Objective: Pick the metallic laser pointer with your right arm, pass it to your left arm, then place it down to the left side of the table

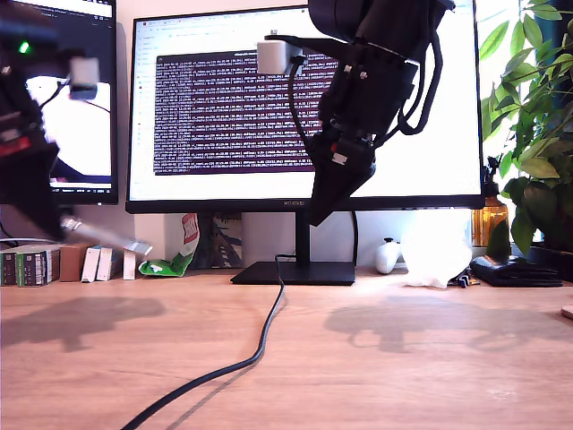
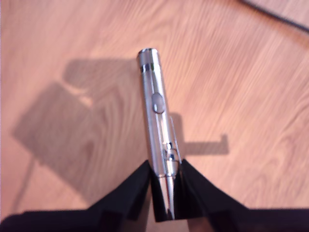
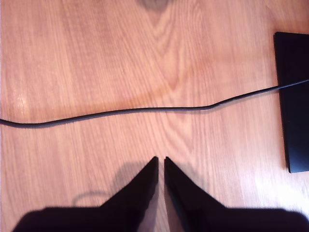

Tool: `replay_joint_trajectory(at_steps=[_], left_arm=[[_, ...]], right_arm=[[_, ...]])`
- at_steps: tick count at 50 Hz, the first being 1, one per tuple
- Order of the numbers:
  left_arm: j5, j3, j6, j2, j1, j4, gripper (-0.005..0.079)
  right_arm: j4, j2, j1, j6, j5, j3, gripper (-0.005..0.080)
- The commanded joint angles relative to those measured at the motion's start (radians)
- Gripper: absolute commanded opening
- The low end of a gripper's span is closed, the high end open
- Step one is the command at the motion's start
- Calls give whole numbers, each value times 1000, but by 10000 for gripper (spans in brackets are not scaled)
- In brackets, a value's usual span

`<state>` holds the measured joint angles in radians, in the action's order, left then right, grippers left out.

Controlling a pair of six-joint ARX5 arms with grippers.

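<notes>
My first gripper [image 1: 61, 224] hangs at the exterior view's left, above the table [image 1: 421, 376]. It is shut on the metallic laser pointer [image 1: 109, 237], which sticks out towards the exterior view's right, tilted slightly down. In the first wrist view the silver pointer [image 2: 157, 125], with its side clip, is clamped near one end between the black jaws of my first gripper [image 2: 165, 166]. My second gripper [image 1: 315, 218] hangs in front of the monitor at the exterior view's middle, well above the table. In the second wrist view my second gripper [image 3: 161, 162] is shut with nothing held.
A black cable [image 1: 260, 345] runs across the wood from the monitor foot [image 1: 295, 273] towards the front; it also shows as cable [image 3: 120, 112] beside the foot [image 3: 293, 96]. Small boxes [image 1: 36, 264] stand at the exterior view's back left, and a plant [image 1: 537, 134] at its right.
</notes>
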<state>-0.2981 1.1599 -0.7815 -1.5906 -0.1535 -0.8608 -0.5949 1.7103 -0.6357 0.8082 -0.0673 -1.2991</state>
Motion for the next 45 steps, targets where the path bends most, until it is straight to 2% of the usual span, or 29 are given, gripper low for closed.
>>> replay_joint_trajectory(at_steps=[1,31,34,40,45], left_arm=[[-8,2,18,-52,2,-3,-22],[58,2,23,-166,2,0,-21],[77,2,24,-166,2,6,28],[101,2,31,-166,2,16,254],[105,2,53,-166,1,8,261]], right_arm=[[3,0,-3,-8,-2,-12,-10],[6,0,-3,-8,-37,-12,-10],[6,0,-3,-9,-37,-12,-10],[6,0,-2,-9,-37,-12,-10],[5,0,-2,-9,-37,-12,-10]])
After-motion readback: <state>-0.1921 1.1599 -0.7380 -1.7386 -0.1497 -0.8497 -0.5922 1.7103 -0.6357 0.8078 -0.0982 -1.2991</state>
